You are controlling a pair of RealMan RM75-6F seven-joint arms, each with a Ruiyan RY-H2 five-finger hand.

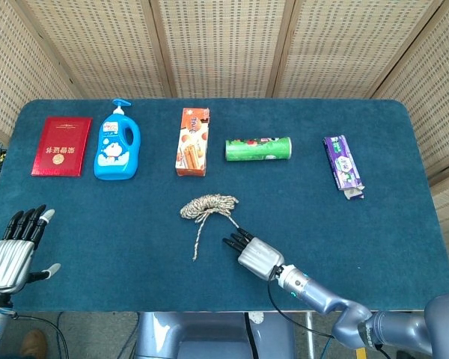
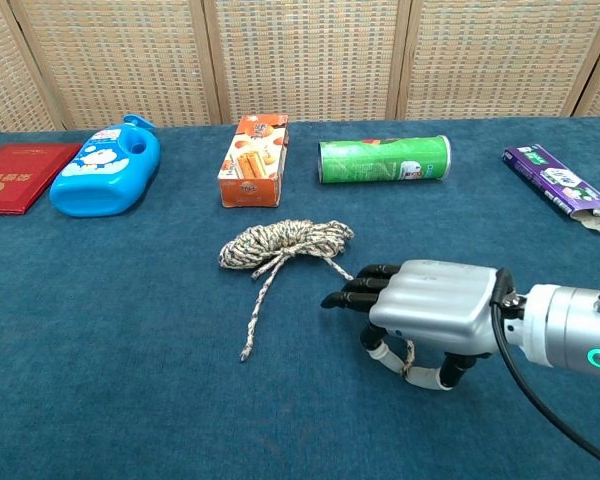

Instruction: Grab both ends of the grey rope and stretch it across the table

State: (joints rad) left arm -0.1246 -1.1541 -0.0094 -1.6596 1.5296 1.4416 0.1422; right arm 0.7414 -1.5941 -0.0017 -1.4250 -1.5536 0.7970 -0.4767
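The grey rope lies as a small coil (image 1: 208, 204) (image 2: 285, 243) in the middle of the table. One loose end (image 1: 194, 256) (image 2: 244, 353) trails toward the near edge. The other strand runs under my right hand (image 1: 253, 254) (image 2: 425, 315). That hand hovers palm down with its fingers stretched toward the coil. Its thumb (image 2: 442, 376) and a lower finger stand on either side of the rope end (image 2: 409, 362), and pinch it between their tips. My left hand (image 1: 13, 250) is at the near left edge with fingers spread, holding nothing, far from the rope. The chest view does not show it.
Along the far side lie a red booklet (image 1: 61, 146), a blue bottle (image 1: 117, 145), an orange box (image 1: 193, 141), a green can (image 1: 259, 149) and a purple pack (image 1: 343, 166). Blue cloth covers the table (image 1: 97, 217).
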